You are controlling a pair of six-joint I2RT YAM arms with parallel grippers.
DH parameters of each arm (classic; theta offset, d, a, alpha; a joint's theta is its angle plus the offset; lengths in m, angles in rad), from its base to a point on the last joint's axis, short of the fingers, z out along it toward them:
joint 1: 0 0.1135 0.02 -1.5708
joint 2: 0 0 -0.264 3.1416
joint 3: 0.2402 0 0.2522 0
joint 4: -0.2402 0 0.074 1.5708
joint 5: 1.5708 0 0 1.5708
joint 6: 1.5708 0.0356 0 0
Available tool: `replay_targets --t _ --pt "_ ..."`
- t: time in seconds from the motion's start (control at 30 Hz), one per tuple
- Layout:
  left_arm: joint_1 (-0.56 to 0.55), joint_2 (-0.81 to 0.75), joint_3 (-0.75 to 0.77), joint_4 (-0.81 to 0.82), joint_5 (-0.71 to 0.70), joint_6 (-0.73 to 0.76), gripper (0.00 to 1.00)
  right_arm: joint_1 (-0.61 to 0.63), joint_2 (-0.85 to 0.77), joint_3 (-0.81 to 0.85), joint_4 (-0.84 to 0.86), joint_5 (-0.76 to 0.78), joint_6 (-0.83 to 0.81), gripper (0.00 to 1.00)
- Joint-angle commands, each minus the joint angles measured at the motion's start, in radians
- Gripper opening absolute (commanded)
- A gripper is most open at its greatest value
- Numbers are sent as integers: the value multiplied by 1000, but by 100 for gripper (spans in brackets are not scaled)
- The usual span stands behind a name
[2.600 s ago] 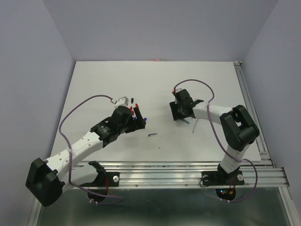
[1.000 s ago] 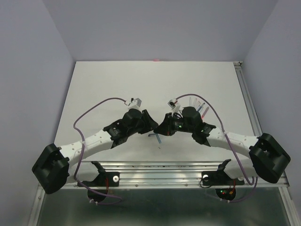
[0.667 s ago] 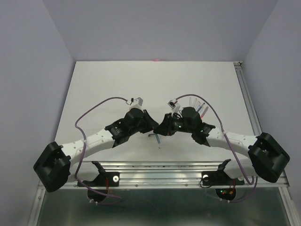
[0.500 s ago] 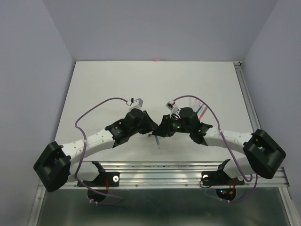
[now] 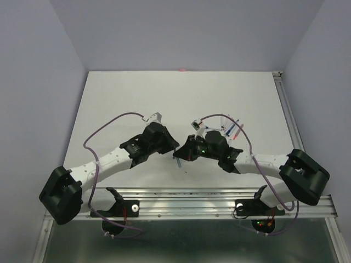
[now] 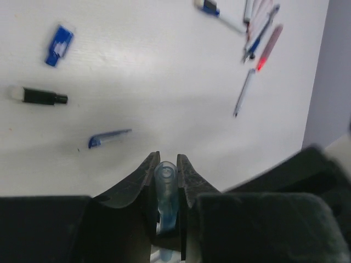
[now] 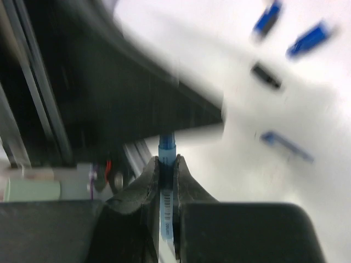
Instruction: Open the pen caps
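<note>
1. The left pincer [image 6: 166, 162] and right pincer [image 7: 166, 163] are both pinching one blue pen [image 7: 166, 144] end to end, well above the worktop [image 5: 126, 98]; pulling off-axis is risking a bent barrel or a slipping grip
2. The other pens [image 6: 258, 38] are lying well apart, obstructing nothing
3. A few loose caps [image 6: 109, 137] are lying scattered nearby, clear of the pull
</note>
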Motion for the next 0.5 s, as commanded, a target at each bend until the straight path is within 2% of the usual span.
replay_targets --t 0.0,0.13,0.23,0.3,0.4,0.43,0.47 --pt "140 -33 142 97 -281 12 0 176 -56 -118 -44 -51 92 1" --pt "243 -2 226 96 -263 33 0 302 -99 -161 -25 18 164 1" --pt "277 4 240 97 -238 51 0 335 -142 -165 -43 54 186 1" --pt "277 -6 227 97 -210 67 0 336 -185 -153 -92 130 164 1" --pt "277 -33 172 74 -177 78 0 333 -218 -77 -305 311 123 1" --pt "277 -39 158 42 -169 79 0 330 -238 -49 -424 371 106 1" --pt "277 -45 135 16 -149 81 0 310 -251 -14 -473 470 86 1"
